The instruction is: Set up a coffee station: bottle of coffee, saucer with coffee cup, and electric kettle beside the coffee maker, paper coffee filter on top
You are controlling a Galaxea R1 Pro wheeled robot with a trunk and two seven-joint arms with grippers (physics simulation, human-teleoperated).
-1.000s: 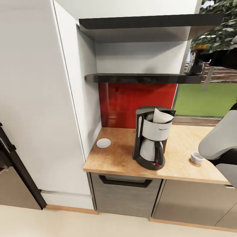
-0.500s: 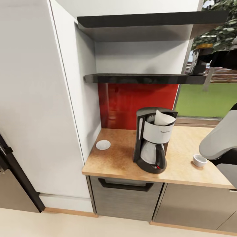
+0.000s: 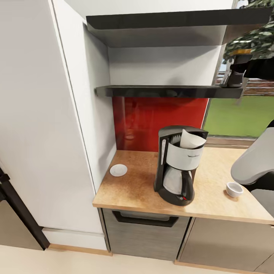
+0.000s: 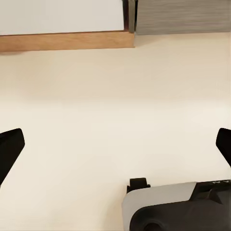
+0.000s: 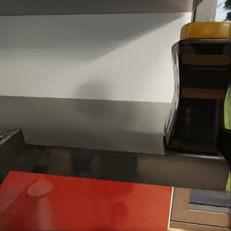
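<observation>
With coffee maker [image 3: 179, 165] on the bench [image 3: 133, 190] mid-frame and paper coffee filter [image 3: 192, 139] on top, still to do: bottle of coffee [image 3: 236, 70] upper right on kitchen shelf [image 3: 160, 90], between spread right gripper [image 5: 115, 142] jaws, ungrasped; saucer [image 3: 118, 170], coffee cup [image 3: 234, 189] well apart; left gripper [image 4: 115, 144] jaws released.

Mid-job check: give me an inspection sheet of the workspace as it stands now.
Surface: kitchen countertop, speckled wood tone.
Job's things: coffee maker upright on it, paper coffee filter in its top; saucer to one side, coffee cup apart on the other; bottle of coffee on kitchen shelf.
Clutter: nothing seen.
Grippers: left gripper open over floor; right gripper open, facing the shelf.
Cables: nothing seen.
Surroundings: red backsplash, grey cabinet.
</observation>
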